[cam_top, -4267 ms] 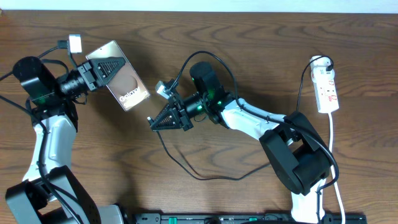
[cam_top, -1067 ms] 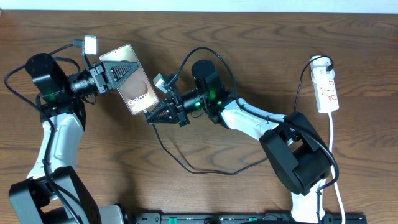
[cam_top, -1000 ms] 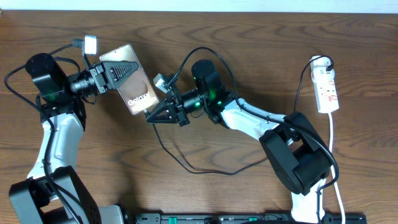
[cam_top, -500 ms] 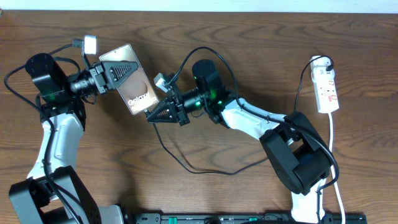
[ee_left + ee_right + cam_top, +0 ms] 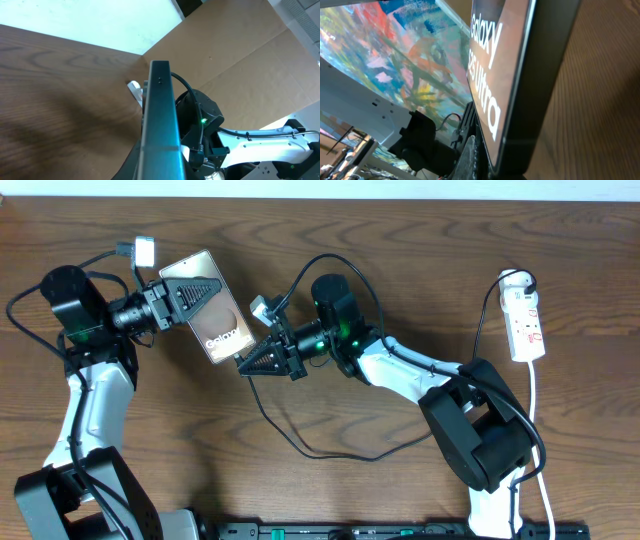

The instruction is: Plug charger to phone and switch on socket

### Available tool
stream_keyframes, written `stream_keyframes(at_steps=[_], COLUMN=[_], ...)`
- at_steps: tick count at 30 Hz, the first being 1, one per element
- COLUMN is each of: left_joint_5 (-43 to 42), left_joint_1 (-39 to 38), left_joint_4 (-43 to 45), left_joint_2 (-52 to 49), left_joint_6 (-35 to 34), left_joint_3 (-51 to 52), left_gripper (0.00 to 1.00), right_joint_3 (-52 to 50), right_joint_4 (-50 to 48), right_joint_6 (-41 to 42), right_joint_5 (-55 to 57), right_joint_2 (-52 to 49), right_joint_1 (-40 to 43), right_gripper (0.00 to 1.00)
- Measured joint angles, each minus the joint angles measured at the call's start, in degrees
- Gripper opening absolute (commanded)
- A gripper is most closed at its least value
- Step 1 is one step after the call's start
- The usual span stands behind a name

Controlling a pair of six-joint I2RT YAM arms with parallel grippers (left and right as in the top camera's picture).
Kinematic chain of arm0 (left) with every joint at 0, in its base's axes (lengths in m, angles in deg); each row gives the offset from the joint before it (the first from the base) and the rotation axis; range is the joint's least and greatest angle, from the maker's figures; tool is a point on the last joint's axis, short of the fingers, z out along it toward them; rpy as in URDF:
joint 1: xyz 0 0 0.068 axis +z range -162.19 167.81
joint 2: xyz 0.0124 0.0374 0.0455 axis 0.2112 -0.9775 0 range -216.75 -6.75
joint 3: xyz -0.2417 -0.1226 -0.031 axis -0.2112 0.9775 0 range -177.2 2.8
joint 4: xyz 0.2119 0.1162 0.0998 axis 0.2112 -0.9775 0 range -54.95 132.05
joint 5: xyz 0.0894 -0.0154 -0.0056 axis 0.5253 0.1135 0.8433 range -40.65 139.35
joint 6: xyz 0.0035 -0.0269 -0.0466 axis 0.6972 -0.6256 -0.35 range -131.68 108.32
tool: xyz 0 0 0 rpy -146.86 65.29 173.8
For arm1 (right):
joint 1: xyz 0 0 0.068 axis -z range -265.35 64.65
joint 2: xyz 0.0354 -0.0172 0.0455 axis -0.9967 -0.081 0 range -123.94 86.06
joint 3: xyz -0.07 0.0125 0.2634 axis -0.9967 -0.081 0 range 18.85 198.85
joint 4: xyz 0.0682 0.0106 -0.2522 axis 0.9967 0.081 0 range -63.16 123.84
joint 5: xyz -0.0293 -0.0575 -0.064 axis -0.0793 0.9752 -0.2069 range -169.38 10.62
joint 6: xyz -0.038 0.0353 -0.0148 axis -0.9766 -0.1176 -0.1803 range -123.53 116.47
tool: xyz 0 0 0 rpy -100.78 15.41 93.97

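My left gripper (image 5: 205, 288) is shut on the phone (image 5: 222, 335) and holds it above the table at the left, tan "Galaxy" screen up. The left wrist view shows the phone edge-on (image 5: 160, 110). The right wrist view shows it very close (image 5: 520, 65), with its lettering. My right gripper (image 5: 245, 365) is shut on the charger, its tip right at the phone's lower corner. The plug tip sticks out of the jaws. The thin black charger cable (image 5: 300, 448) trails from the jaws in a loop across the table. The white socket (image 5: 527, 320) lies at the far right.
The socket's white cord (image 5: 538, 420) runs down the right edge past the right arm's base (image 5: 480, 445). A black rail (image 5: 400, 531) lies along the front edge. The right arm's thick cable (image 5: 350, 275) arches above its wrist.
Since 4.3 s ago the left arm has brought the phone rightward and the right gripper has risen to its lower corner. In the last second the right gripper has only shifted slightly right.
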Motion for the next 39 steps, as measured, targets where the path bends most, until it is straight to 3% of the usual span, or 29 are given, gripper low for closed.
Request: stream_keyframes(at_steps=[39], left_joint_5=[1.66], left_joint_1=[-1.51], left_joint_4=[0.22], left_joint_2=[0.00], left_joint_6=[1.09], left_joint_3=[0.00], left_gripper=[0.08], right_joint_3=[-0.35], right_joint_4=[0.00], right_joint_6=[1.40], right_joint_5=[-0.50], right_joint_2=[0.00], right_joint_1=[1.05], right_gripper=[0.01])
